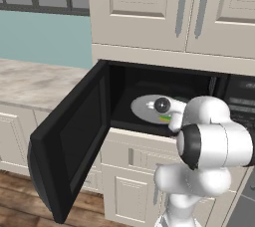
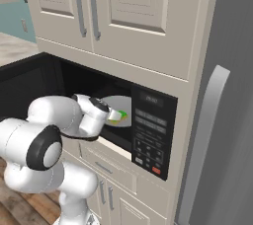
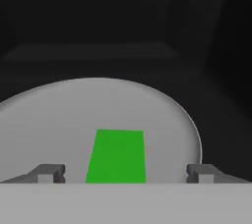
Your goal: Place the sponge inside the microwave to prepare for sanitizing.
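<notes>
The microwave [image 1: 149, 79] stands with its black door [image 1: 69, 139] swung wide to the left. Its white turntable [image 3: 74, 110] carries the sponge [image 3: 117, 155], which lies flat with its green top up. The same sponge [image 1: 165, 118] peeks out beside my white hand, and in the right base view the sponge [image 2: 121, 116] shows green and yellow on the turntable [image 2: 121, 103]. My gripper [image 3: 125, 171] reaches into the cavity just over the sponge's near end. It is open, and each fingertip [image 3: 49, 171] stands well clear of the sponge's sides.
The button panel [image 2: 150, 135] sits right of the cavity, with the grey fridge [image 2: 222, 120] beyond it. Cream cabinets [image 1: 149, 7] hang above, drawers [image 1: 134, 159] lie below, and a marble counter [image 1: 35, 81] runs left. The open door juts out at the left.
</notes>
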### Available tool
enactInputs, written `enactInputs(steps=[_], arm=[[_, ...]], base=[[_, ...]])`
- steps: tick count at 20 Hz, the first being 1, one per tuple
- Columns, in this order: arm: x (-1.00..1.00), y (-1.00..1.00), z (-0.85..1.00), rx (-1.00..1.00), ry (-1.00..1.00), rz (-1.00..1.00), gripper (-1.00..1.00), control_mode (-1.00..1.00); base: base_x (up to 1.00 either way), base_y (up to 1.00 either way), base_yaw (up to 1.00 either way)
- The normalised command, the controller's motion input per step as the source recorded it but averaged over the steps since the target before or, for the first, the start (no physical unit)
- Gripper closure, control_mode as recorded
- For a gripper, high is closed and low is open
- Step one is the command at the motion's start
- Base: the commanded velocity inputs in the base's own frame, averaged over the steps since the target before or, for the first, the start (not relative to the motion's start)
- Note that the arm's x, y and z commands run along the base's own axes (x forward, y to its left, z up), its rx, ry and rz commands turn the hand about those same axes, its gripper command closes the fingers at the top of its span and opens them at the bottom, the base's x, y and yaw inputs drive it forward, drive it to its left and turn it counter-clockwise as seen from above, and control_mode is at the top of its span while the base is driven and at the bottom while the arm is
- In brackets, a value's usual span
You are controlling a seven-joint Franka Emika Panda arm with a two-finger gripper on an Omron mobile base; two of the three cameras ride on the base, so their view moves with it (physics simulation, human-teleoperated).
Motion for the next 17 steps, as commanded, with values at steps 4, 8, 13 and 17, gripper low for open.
enactInputs(steps=[4, 8, 13, 17], arm=[[-0.13, 0.12, 0.47, 0.00, 0.00, 0.00, -1.00, -1.00], [-0.23, 0.16, 0.29, 0.00, 0.00, 0.00, -1.00, -1.00], [-0.39, 0.20, 0.32, 0.00, 0.00, 0.00, -1.00, -1.00], [-0.47, 0.23, 0.20, 0.00, 0.00, 0.00, -1.00, -1.00]], base=[[0.00, 0.00, 0.00], [0.00, 0.00, 0.00], [0.00, 0.00, 0.00], [0.00, 0.00, 0.00]])
